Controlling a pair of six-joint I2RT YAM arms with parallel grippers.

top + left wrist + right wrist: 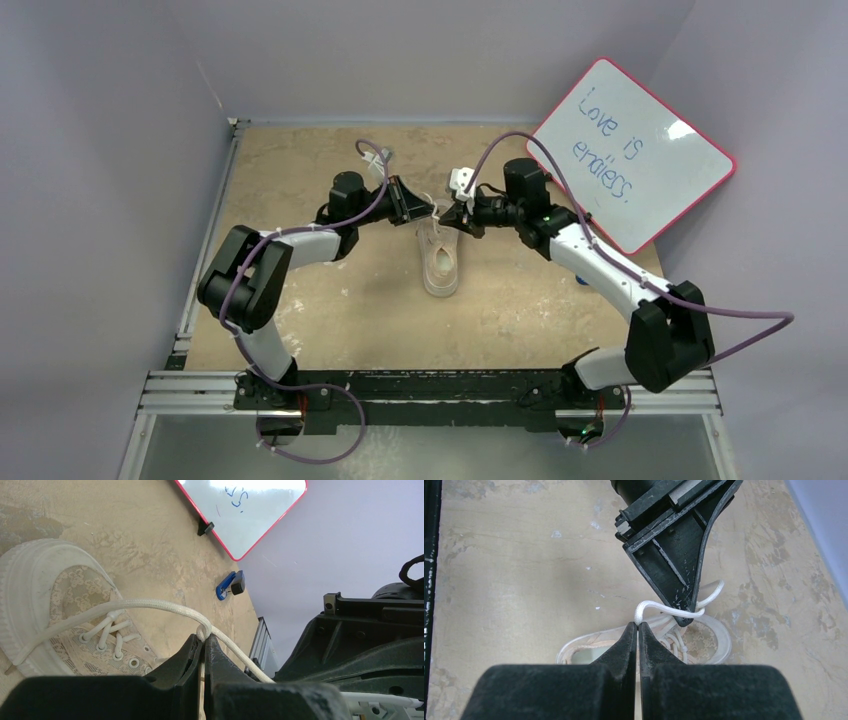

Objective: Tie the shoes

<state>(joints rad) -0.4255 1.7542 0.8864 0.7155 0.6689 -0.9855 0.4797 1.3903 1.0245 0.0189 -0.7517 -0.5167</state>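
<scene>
Left jaws: shut tight on the lace (pixel 150 604), with a small bend of cord poking above the tips.
Right jaws: also shut, nipping the cord at their very tips. A short span runs across to the left jaws just beside them.
Sneaker (pixel 440 262): sole down at the middle of the worktop (pixel 330 300), under both sets of jaws.
Axis: long axis runs 12 to 6 seen from above, toe to 12, heel opening to 6 toward the arm bases.
Knot: none visible, so the tying looks barely begun.
Risk: the tip-only pinch could let the cord slip. Nothing pins the shoe, so a hard pull would likely drag or tip it. The jaws sit close enough to clash.
Stapler (pixel 230 585): well apart, at 3 o'clock from the shoe.
Whiteboard (pixel 640 150): well apart, at 2 o'clock.
</scene>
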